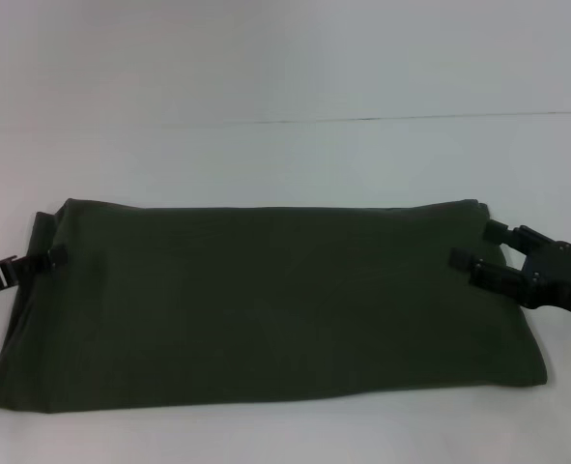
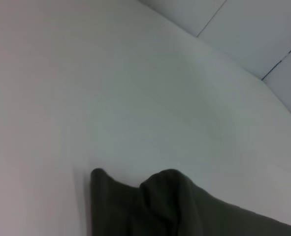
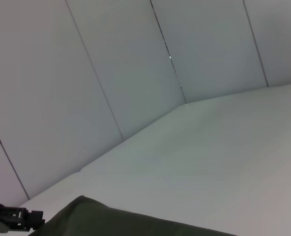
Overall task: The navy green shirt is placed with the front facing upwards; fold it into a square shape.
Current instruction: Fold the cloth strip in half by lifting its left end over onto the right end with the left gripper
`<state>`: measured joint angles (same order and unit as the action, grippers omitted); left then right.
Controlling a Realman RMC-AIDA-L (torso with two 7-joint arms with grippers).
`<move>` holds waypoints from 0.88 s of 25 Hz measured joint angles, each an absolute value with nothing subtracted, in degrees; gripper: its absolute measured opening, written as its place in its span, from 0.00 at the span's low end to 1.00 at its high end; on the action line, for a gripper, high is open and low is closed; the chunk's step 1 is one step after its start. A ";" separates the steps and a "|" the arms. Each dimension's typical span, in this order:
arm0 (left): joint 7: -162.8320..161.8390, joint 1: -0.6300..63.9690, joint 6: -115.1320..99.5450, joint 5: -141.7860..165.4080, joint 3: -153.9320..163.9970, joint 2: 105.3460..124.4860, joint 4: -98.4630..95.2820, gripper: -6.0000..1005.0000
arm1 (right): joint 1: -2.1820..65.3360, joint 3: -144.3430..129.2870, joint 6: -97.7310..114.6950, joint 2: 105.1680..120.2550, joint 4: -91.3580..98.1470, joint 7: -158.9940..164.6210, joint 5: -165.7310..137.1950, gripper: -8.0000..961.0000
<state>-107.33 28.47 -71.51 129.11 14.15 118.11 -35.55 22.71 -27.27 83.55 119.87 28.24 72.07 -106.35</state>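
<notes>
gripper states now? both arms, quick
Left gripper: at the navy green shirt's left edge; open or shut cannot be told.
Right gripper: open, jaws spread at the shirt's right edge, holding nothing.

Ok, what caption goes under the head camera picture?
Folded navy green shirt on a white table, left pincer and open right pincer at its ends.

place: lab-style test cell | evidence: plain white table (image 1: 266,87), white panelled walls (image 3: 111,64)
</notes>
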 joint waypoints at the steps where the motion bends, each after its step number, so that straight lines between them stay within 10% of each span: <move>1: -107.66 27.91 -71.78 128.95 13.82 118.24 -35.83 0.58 | 22.73 -27.26 83.49 119.88 28.15 72.08 -106.33 0.96; 22: -112.16 27.97 -77.77 129.37 9.93 116.67 -32.82 0.58 | 23.91 -28.75 82.06 119.88 26.63 72.39 -106.25 0.96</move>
<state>-112.16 27.97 -77.77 129.37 9.93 116.67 -32.82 23.91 -28.75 82.06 119.88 26.63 72.39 -106.26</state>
